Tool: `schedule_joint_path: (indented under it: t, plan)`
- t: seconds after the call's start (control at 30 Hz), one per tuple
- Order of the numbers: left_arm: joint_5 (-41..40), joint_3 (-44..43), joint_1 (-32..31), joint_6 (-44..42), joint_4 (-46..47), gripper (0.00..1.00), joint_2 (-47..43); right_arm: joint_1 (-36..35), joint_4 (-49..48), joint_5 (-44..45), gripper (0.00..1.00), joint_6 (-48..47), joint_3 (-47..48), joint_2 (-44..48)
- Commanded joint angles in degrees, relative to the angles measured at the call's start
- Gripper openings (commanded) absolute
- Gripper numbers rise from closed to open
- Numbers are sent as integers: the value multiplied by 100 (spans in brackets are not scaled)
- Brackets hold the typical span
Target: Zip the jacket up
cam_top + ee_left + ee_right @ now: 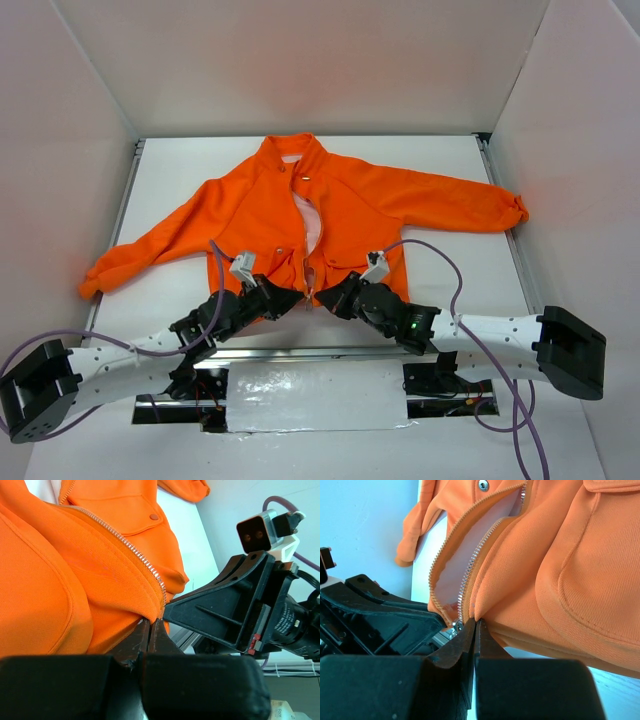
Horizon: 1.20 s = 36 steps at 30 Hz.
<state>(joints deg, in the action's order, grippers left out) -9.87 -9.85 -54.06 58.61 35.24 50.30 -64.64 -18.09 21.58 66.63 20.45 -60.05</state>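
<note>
The top view looks steeply down from high behind the near edge, taking in the whole worktop [450, 160]. The wrist views sit close, sighting along the left pincer [150, 623] and right pincer [476, 623] at the jacket [350, 205] hem (both share the zipper's [132, 549] bottom).

Bright even light, soft shadows, blurred near foreground in wrist views

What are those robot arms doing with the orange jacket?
They are getting ready to zip it up. The jacket lies flat on the table with its zipper open. The left gripper and the right gripper each pinch the hem, one on either side of the zipper, close together.
</note>
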Motion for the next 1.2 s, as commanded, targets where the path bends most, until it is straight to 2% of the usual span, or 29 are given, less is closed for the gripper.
schedule_joint_path:
  t: [0.0, 1.17]
  plan:
    - [-41, 0, -43, -113, 255, 0, -196, -75, -555, -84, 0, -150, 21, 134]
    - [-6, 88, -34, -60, 246, 0, -284, -66, -600, 56, 0, -405, -120, 424]
